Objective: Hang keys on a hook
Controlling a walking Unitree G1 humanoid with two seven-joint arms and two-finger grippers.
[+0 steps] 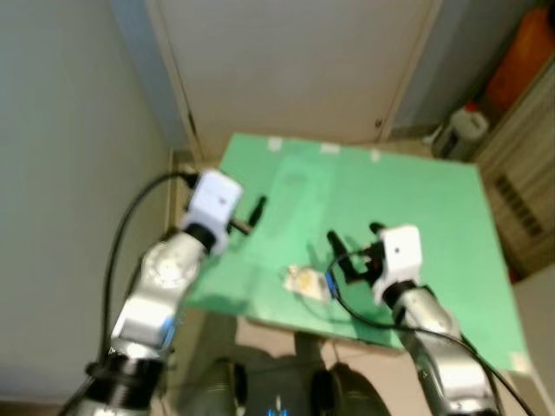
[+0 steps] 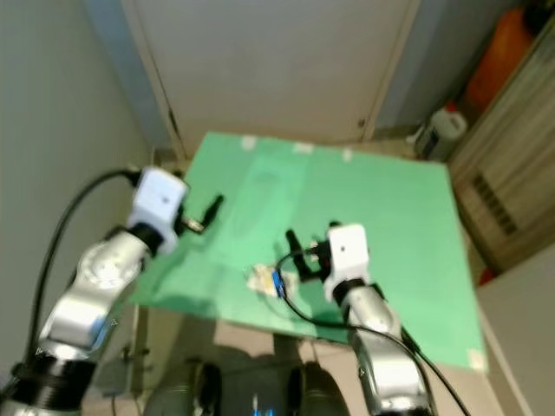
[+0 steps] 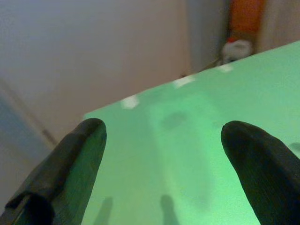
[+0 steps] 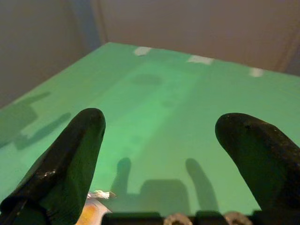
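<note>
A small bunch of keys with a yellowish tag lies on the green table (image 1: pixel 416 208) near its front edge. My right gripper (image 1: pixel 355 239) hovers just right of and above the keys, open, with nothing between its fingers (image 4: pixel 70 159); a glint of the keys (image 4: pixel 96 196) shows under them. My left gripper (image 1: pixel 253 213) is open above the table's left edge, well left of the keys, its fingers (image 3: pixel 70 164) wide apart over bare green surface.
A pale door (image 1: pixel 295 61) and wall stand behind the table. At the far right a white jug (image 1: pixel 460 132) sits on the floor beside an orange object (image 1: pixel 525 52) and a slatted wooden unit (image 1: pixel 520 191). Tape pieces (image 1: pixel 329 149) mark the table's far edge.
</note>
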